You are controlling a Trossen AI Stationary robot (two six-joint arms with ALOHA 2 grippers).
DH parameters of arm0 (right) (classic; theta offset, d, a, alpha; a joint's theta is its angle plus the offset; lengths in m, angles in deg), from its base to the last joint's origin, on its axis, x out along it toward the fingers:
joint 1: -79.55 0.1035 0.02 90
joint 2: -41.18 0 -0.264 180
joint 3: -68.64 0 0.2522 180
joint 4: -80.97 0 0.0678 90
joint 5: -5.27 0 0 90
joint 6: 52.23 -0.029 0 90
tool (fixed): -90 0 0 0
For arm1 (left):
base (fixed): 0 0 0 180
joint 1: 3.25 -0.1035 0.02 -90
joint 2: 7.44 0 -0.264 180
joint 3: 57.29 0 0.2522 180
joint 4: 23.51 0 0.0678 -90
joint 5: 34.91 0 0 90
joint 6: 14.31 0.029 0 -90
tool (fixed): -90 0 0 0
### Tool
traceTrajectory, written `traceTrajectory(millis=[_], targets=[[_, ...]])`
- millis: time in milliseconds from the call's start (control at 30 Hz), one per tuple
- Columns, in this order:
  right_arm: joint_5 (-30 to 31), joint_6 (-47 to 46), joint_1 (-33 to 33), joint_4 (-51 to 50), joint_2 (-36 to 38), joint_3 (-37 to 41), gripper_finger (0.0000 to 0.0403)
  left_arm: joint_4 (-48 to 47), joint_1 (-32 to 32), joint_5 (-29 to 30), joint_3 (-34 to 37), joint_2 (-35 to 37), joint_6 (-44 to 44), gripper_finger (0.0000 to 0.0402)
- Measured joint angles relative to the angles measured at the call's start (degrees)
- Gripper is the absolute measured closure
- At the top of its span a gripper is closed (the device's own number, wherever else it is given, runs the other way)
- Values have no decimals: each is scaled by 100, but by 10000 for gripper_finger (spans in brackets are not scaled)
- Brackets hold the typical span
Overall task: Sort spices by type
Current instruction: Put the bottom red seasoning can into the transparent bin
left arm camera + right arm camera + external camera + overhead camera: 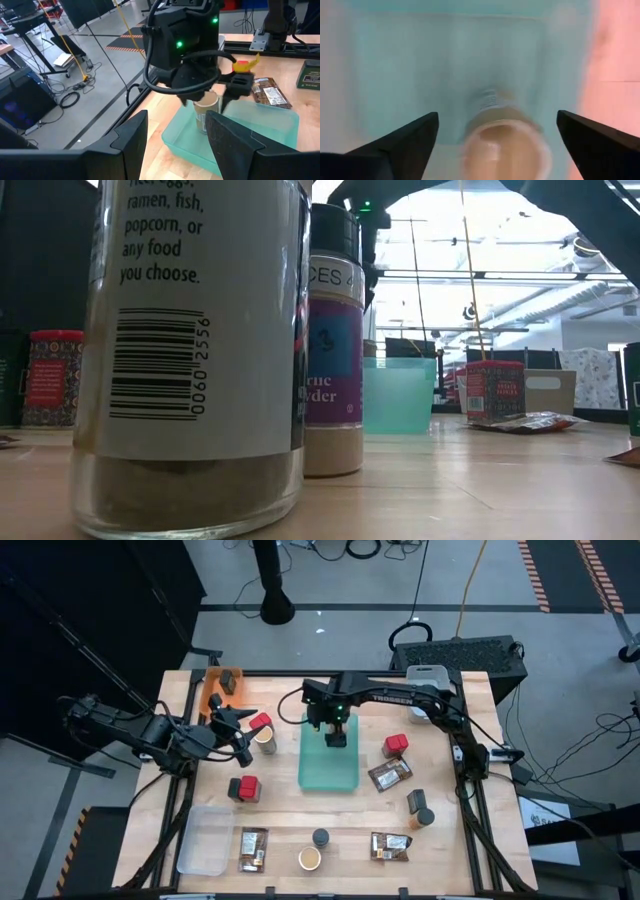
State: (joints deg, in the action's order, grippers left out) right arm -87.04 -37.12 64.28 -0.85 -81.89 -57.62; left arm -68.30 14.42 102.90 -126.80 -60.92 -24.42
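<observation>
Two arms work over the wooden table [480,750]. The right gripper [336,726] hangs over the far end of the teal tray [328,772], which lies at the table's middle with its long axis running from far edge to near edge. Its fingers stand wide apart, one on each side of a tan round jar [506,142] with a cream top; the wrist view looks straight down on that top, so the jar stands upright with its long axis vertical, free of both fingers. The left wrist view shows the same jar upright inside the tray beneath the right gripper.

The left gripper [243,736] hovers toward the table's left side, its fingers partly apart with nothing between them, just beside another tan jar [265,741] and a red square box [260,722]. A second red box [245,788] stands nearer the front edge on the left. Right of the tray stand a third red box [396,745] and a dark brown packet [390,775] lying flat. Along the near edge lie two more packets [253,848], [390,846], a small dark jar [321,837] and a tan jar [310,859], both upright. A clear bin [203,840] occupies the near left corner and an orange tray [214,698] the far left corner.
</observation>
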Motion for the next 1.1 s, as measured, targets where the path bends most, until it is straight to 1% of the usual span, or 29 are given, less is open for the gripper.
traceTrajectory(millis=[133, 167, 200, 300, 400, 533, 600, 700, 767, 867, 933, 1033, 1100], targets=[[1254, 69, 5, -65, -4, -249, 13, 0, -1, 1, 0, 0, 2, 201], [1478, 98, -13, -138, 0, -365, 15, 0, -1, 0, 0, 0, 2, 201], [1571, 139, -35, -226, 44, -463, 17, 0, -2, 1, 0, 0, 2, 201], [1486, 190, -72, -498, 247, -750, 18, 0, -2, -2, 0, 0, 0, 201], [1356, -45, -76, -584, 570, -804, 16, 2, -2, -2, 2, 2, -7, 201], [847, -369, -27, -788, 965, -798, 17, 7, -2, -2, 2, 2, -9, 201], [655, -523, 72, -916, 1253, -796, 18, 2, 1, -8, 2, 2, -43, 201], [659, -846, 342, -1125, 1767, -798, 18, -56, 5, -37, 2, 2, -162, 201], [692, -1130, 571, -1215, 2088, -791, 18, -115, 16, -182, 2, 2, -258, 201], [916, -1483, 992, -1004, 2576, -506, 18, -135, 20, -359, 10, -20, -331, 201], [971, -1534, 1265, -693, 2941, -152, 18, -120, 21, -446, 68, -22, -435, 201], [965, -1553, 1602, 138, 3600, 808, 18, -123, 28, -577, 148, -34, -611, 201], [988, -1589, 1770, 996, 4149, 1724, 18, -135, 59, -647, 183, -52, -748, 201]])
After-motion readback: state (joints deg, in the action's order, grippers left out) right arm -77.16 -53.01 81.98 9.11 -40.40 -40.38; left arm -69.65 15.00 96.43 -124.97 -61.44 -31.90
